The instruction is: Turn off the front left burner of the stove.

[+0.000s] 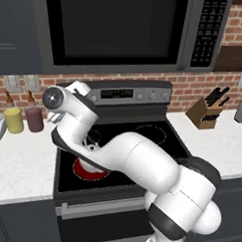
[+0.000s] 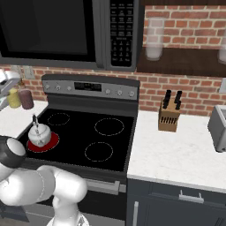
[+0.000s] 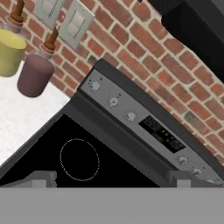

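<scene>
Red glow on the front left burner (image 2: 44, 142) shows the stove (image 2: 84, 137) is not yet off; no knob has been turned. The claw (image 3: 109, 181) hovers over the cooktop facing the back panel, the knobs (image 3: 113, 101) well ahead of it, the burner behind it. It is open and empty. Counted: one red burner under one kettle (image 2: 39, 134), three dark rings, three knobs left of the display (image 3: 162, 133).
</scene>
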Tool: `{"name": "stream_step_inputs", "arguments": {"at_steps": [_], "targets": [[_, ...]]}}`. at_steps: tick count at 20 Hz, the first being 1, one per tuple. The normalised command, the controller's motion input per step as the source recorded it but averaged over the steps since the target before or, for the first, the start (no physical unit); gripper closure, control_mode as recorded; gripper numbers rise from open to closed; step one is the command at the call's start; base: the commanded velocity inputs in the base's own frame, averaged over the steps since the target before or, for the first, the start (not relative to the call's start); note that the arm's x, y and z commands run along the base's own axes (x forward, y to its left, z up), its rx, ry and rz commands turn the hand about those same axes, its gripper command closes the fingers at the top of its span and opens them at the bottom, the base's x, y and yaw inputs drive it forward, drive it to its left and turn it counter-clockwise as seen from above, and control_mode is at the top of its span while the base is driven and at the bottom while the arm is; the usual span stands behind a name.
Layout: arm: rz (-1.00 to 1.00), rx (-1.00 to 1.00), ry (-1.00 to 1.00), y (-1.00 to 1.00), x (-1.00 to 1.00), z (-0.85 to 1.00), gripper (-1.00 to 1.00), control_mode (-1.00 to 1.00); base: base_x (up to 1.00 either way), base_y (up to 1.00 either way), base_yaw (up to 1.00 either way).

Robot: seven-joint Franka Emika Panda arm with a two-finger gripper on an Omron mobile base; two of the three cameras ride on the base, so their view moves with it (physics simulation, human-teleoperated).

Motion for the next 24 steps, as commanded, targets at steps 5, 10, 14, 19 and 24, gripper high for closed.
{"name": "stream_step_inputs", "arguments": {"at_steps": [5,10,14,19,24], "targets": [[0.00,-0.01,-0.01,0.01,0.43,-0.12,-1.00,-1.00,0.00,0.00,0.00],[0.00,0.00,0.00,0.00,0.36,-0.21,-1.00,-1.00,0.00,0.00,0.00],[0.00,0.00,0.00,-0.01,0.28,-0.28,-1.00,-1.00,0.00,0.00,0.00],[0.00,0.00,0.00,0.00,0.33,-0.23,-1.00,-1.00,0.00,0.00,0.00],[0.00,0.00,0.00,0.00,0.33,-0.16,-1.00,-1.00,0.00,0.00,0.00]]}}
